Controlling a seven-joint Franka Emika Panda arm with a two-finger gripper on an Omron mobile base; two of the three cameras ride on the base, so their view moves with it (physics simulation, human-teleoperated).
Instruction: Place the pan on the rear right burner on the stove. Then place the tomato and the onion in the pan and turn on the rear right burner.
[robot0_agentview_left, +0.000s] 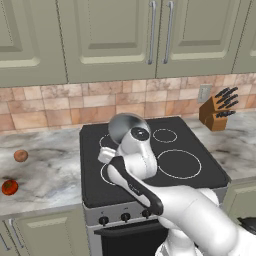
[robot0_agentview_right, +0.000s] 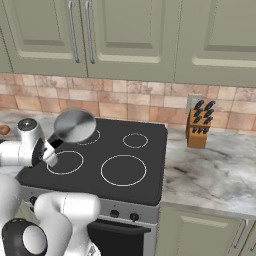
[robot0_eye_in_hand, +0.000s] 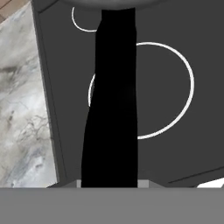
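Observation:
My gripper is shut on the black handle of the pan, holding it in the air over the left half of the stove. The shiny grey pan is tilted, its round face turned toward the cameras. The rear right burner, the smallest white ring, lies bare to the pan's right. On the counter left of the stove rest the red tomato and, farther back, the tan onion. The onion also peeks in at the left edge of the right base view.
A wooden knife block stands on the counter right of the stove, against the tiled wall. Black knobs line the stove's steel front. Upper cabinets hang above. My own arm crosses the stove's front left.

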